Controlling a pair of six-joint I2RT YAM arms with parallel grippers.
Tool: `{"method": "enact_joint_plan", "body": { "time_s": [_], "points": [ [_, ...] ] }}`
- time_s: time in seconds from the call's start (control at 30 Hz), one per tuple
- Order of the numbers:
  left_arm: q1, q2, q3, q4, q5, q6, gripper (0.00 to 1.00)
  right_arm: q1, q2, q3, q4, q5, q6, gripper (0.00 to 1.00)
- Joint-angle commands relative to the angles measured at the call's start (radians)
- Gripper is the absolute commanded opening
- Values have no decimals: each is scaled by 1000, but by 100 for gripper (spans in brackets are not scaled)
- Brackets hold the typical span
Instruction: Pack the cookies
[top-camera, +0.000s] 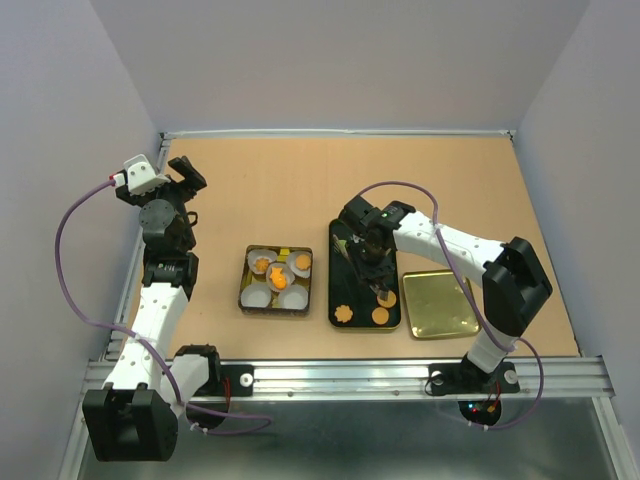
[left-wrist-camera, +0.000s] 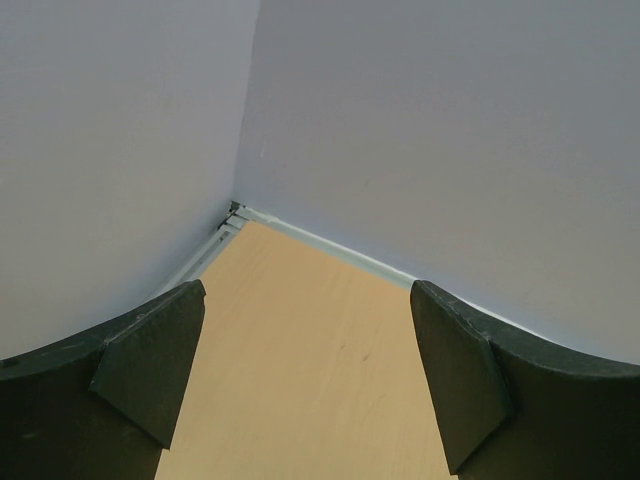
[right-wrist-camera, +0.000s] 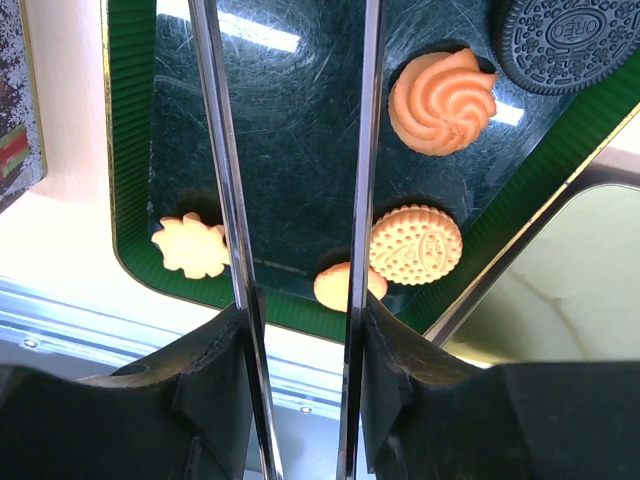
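Left tool (left-wrist-camera: 305, 300) gapes wide. Right tool (right-wrist-camera: 290, 100), narrow, hangs over the tray (right-wrist-camera: 128, 150); several cookies lie below it.

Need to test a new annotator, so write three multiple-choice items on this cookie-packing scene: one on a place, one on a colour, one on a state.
1. By the robot's sides, where does the gold lid lie relative to the dark tray?
A) on its left
B) on its right
C) on top of it

2. What colour is the swirl cookie on the tray?
A) green
B) white
C) orange

3. How is the left gripper?
A) open and empty
B) shut on a cookie
C) shut on the lid

Answers: 1 B, the top view shows the lid beside the tray's right edge. 2 C, the right wrist view shows it orange. 3 A, its jaws stand wide apart with nothing between them.
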Motion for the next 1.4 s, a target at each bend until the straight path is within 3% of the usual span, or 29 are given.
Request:
{"method": "enact_joint_plan", "body": {
  "time_s": [0.0, 0.33, 0.53, 0.8, 1.07, 1.37],
  "points": [
    [-3, -11, 16, 37, -6, 7, 95, 4, -26, 35, -26, 62, 7, 42],
    [-3, -11, 15, 35, -3, 6, 95, 4, -64, 207, -165, 137, 25, 42],
    [-3, -10, 15, 35, -4, 7, 95, 17, -84, 317, -195, 73, 41, 41],
    [-3, -8, 15, 34, -4, 7, 95, 187, -49, 413, -120, -76, 86, 41],
    [-3, -6, 12, 34, -10, 9, 95, 364, 51, 465, -60, -125, 126, 41],
    [-3, -9, 13, 34, -12, 9, 95, 468, 135, 466, -28, -164, 117, 41]
  ]
}}
